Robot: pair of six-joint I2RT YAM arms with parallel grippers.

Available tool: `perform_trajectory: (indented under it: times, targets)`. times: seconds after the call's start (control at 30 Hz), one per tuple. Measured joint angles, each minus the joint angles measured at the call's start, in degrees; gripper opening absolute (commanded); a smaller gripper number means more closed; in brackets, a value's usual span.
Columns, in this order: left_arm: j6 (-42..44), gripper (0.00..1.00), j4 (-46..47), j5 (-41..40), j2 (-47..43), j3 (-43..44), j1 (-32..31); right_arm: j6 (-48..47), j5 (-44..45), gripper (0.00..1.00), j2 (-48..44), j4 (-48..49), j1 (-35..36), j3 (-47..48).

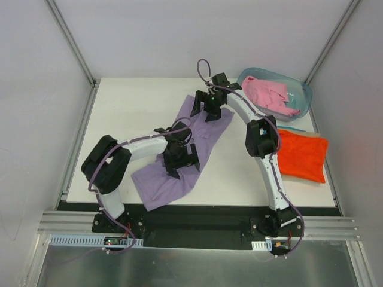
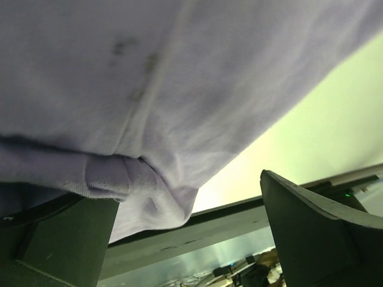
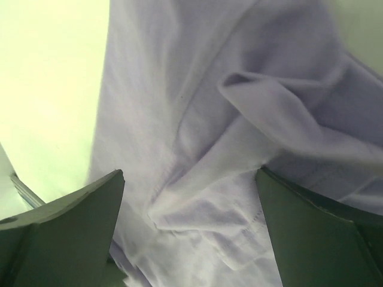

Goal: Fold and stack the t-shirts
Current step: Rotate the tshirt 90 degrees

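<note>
A lavender-purple t-shirt (image 1: 160, 184) lies rumpled and spread diagonally across the middle of the white table (image 1: 131, 113). My left gripper (image 1: 181, 168) hovers open over its near half; in the left wrist view a bunched hem of the shirt (image 2: 149, 89) hangs by the left finger (image 2: 60, 239), not clamped. My right gripper (image 1: 204, 113) stands open over the shirt's far end, with creased cloth (image 3: 197, 179) between its fingers (image 3: 317, 239). A folded bright orange t-shirt (image 1: 303, 156) lies at the right edge, with a thin teal strip (image 1: 292, 129) behind it. A pink t-shirt (image 1: 268, 93) sits crumpled in the tub.
The translucent blue-green tub (image 1: 306, 97) stands at the back right corner. Metal frame posts rise at both back corners, with white walls around. The table's near edge meets a black rail (image 1: 197, 214) carrying both arm bases.
</note>
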Motion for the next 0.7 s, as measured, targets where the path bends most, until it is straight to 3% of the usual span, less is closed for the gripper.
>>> perform_trajectory:
  times: [0.2, 0.4, 0.57, 0.7]
  targets:
    - [-2.3, 0.99, 6.1, 4.5, 6.6, 7.8, -5.0, 2.4, -1.7, 0.97, 1.9, 8.4, -1.1, 1.7]
    - [-2.3, 0.99, 10.2, 6.4, 4.9, 5.8, -9.0, 1.3, -1.8, 0.97, 1.0, 10.4, -1.7, 1.2]
    - [-0.9, 0.99, 10.4, 6.0, -6.1, -0.1, -11.7, -0.9, -0.6, 0.97, -3.8, 10.1, -1.9, -2.0]
    - [0.9, 0.99, 9.8, 1.6, -20.2, -5.8, -11.5, -3.5, 1.0, 0.97, -12.2, 9.1, -1.7, -9.0]
